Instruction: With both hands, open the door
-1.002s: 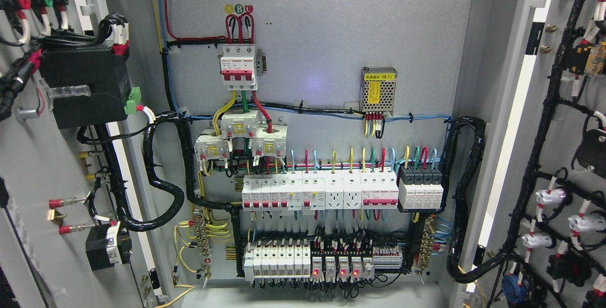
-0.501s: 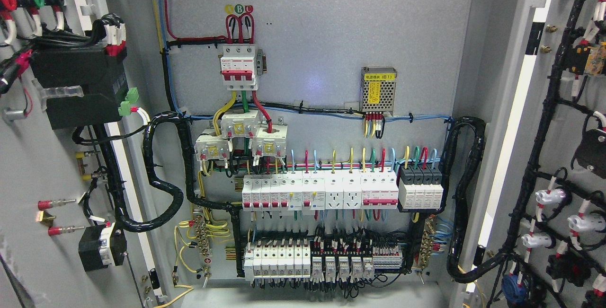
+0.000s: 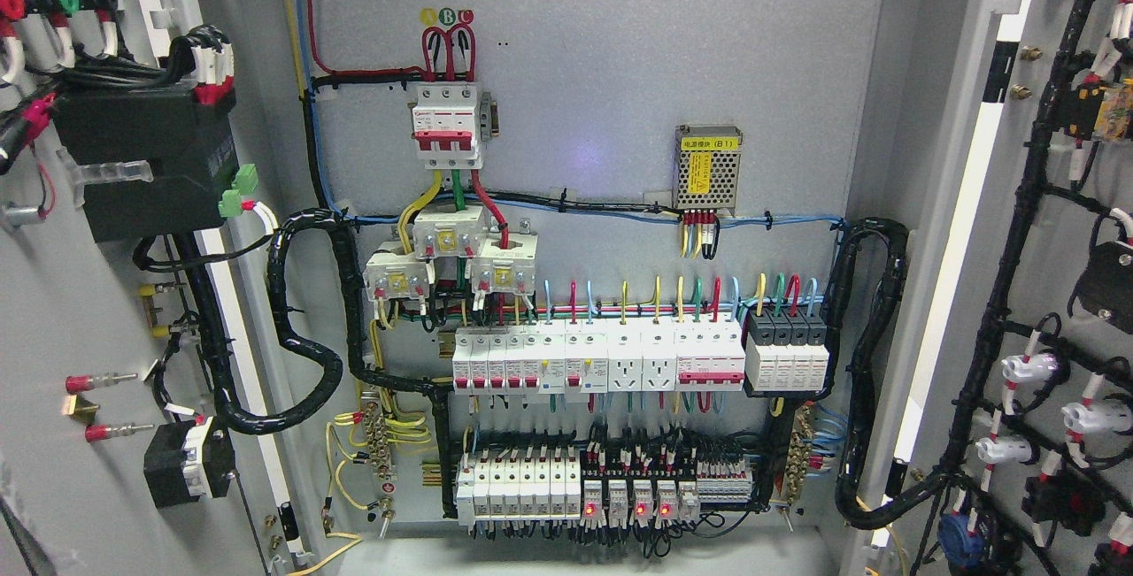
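We saw both grey metal cabinet doors, left (image 3: 80,311) and right (image 3: 1053,231), swung wide, exposing the breaker-filled back panel (image 3: 620,80). Opening looked essentially done. Neither hand was in view, so we couldn't tell their state.

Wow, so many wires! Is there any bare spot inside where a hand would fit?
Yes: the bare back panel above the mesh power supply, right of the red main breaker. The lower half is crowded with breaker rows and terminals.
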Motion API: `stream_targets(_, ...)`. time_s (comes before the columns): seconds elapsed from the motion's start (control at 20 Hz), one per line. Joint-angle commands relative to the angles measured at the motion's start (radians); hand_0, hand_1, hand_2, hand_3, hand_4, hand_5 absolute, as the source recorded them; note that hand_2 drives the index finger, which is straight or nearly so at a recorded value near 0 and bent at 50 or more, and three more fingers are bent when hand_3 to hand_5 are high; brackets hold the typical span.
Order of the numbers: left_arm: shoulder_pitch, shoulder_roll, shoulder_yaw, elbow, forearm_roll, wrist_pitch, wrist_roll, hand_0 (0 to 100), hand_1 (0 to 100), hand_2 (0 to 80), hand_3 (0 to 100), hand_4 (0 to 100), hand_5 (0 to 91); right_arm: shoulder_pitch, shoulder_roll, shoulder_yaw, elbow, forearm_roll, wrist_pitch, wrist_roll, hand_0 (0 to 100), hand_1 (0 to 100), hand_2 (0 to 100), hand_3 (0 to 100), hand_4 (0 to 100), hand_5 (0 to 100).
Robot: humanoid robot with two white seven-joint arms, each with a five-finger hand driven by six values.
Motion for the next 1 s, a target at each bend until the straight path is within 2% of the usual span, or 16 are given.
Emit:
stream_targets(0.0,0.035,0.169,-0.207,-0.476,0.000,0.002,0.004,0,0,0.0,0,0,0.0,0.053,-0.170,-0.128,-0.045,-0.006,-0.012,0.003,19,0,0,0,0,0)
stream_targets(0.15,0.057,0.187,-0.213,-0.568,0.002,0.001,0.004,0,0,0.0,0,0,0.0,0.104,-0.228,-0.162,-0.138,0.001,-0.012,0.000,19,0,0,0,0,0)
stream_targets(0.25,0.069,0.198,-0.216,-0.625,0.002,0.001,0.004,0,0,0.0,0,0,0.0,0.153,-0.257,-0.198,-0.217,0.004,-0.010,-0.025,19,0,0,0,0,0)
stream_targets(0.3,0.074,0.204,-0.221,-0.648,0.002,0.001,0.004,0,0,0.0,0,0,0.0,0.176,-0.270,-0.206,-0.250,0.004,-0.010,-0.058,19,0,0,0,0,0)
stream_targets(0.45,0.081,0.221,-0.232,-0.726,0.000,-0.030,0.004,0,0,0.0,0,0,0.0,0.260,-0.313,-0.232,-0.345,-0.002,-0.015,-0.196,19,0,0,0,0,0)
stream_targets(0.55,0.089,0.226,-0.232,-0.767,0.000,-0.074,0.004,0,0,0.0,0,0,0.0,0.303,-0.323,-0.249,-0.402,-0.001,-0.017,-0.255,19,0,0,0,0,0)
stream_targets(0.65,0.089,0.232,-0.230,-0.794,0.000,-0.110,0.004,0,0,0.0,0,0,0.0,0.349,-0.327,-0.254,-0.457,0.004,-0.017,-0.275,19,0,0,0,0,0)
stream_targets(0.75,0.092,0.256,-0.227,-0.824,0.006,-0.122,0.006,0,0,0.0,0,0,0.0,0.415,-0.333,-0.281,-0.522,0.004,-0.017,-0.276,19,0,0,0,0,0)
stream_targets(0.9,0.101,0.286,-0.216,-0.892,0.061,-0.146,0.006,0,0,0.0,0,0,0.0,0.492,-0.339,-0.295,-0.548,0.004,-0.029,-0.276,19,0,0,0,0,0)
stream_targets(0.95,0.101,0.290,-0.207,-0.904,0.075,-0.154,0.006,0,0,0.0,0,0,0.0,0.514,-0.342,-0.298,-0.548,0.004,-0.055,-0.276,19,0,0,0,0,0)
